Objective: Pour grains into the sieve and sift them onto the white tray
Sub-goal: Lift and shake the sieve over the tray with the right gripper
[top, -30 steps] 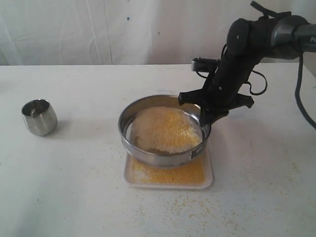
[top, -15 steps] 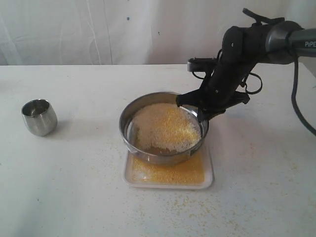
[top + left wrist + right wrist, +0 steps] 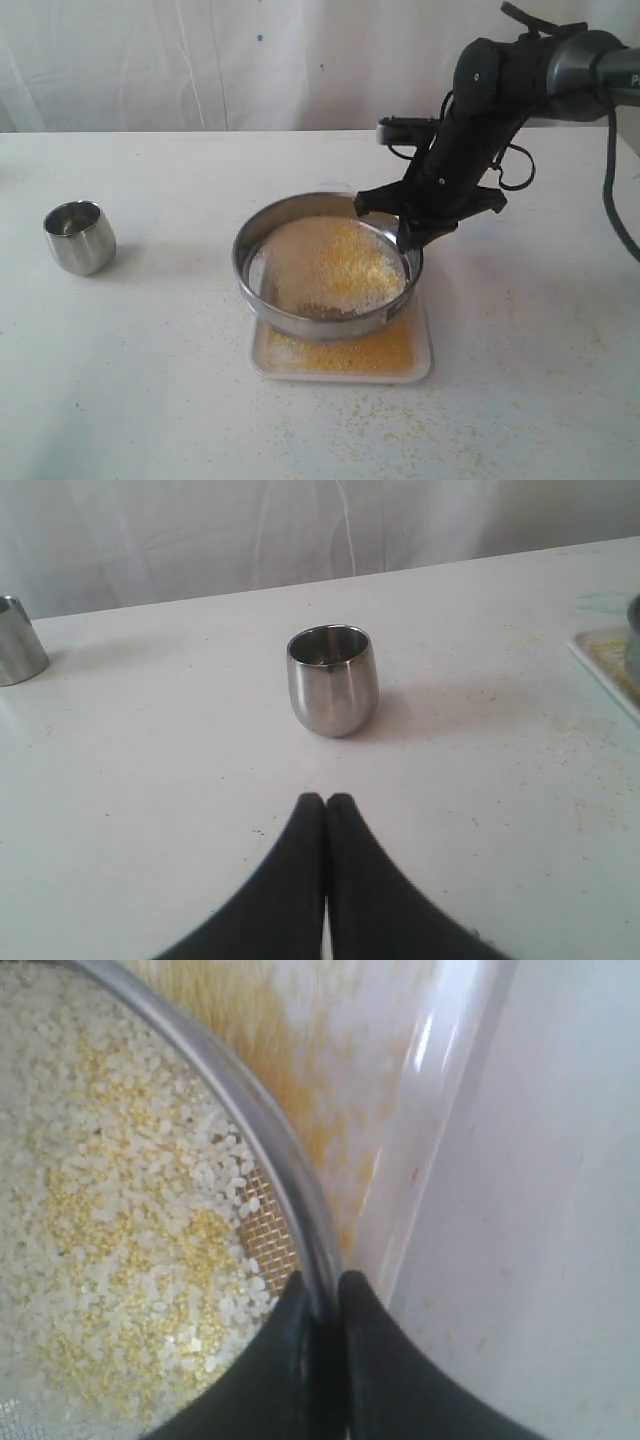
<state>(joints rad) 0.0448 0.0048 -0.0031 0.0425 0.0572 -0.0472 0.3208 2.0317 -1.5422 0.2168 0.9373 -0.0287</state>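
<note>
The sieve [image 3: 300, 322] hangs just over the white tray [image 3: 422, 368], holding a heap of pale and yellow grains [image 3: 330, 262]. Fine yellow grains [image 3: 350, 352] lie on the tray beneath it. My right gripper [image 3: 408, 240] is shut on the sieve's right rim. In the right wrist view its fingertips [image 3: 322, 1282] pinch the steel band [image 3: 250, 1120], one inside by the grains [image 3: 120, 1210], one outside over the tray [image 3: 440, 1110]. My left gripper [image 3: 326, 800] is shut on nothing, well above the table, and is out of the exterior view.
A small steel cup [image 3: 79, 236] stands upright at the left of the table, and in the left wrist view this cup [image 3: 332, 680] is just ahead of the fingers. Another steel vessel [image 3: 15, 640] shows at that view's edge. Spilled grains [image 3: 400, 425] dot the table round the tray.
The right gripper has carried the sieve back and forth over the tray, ending slightly further left. More yellow grains lie on the tray. The cup has not moved.
</note>
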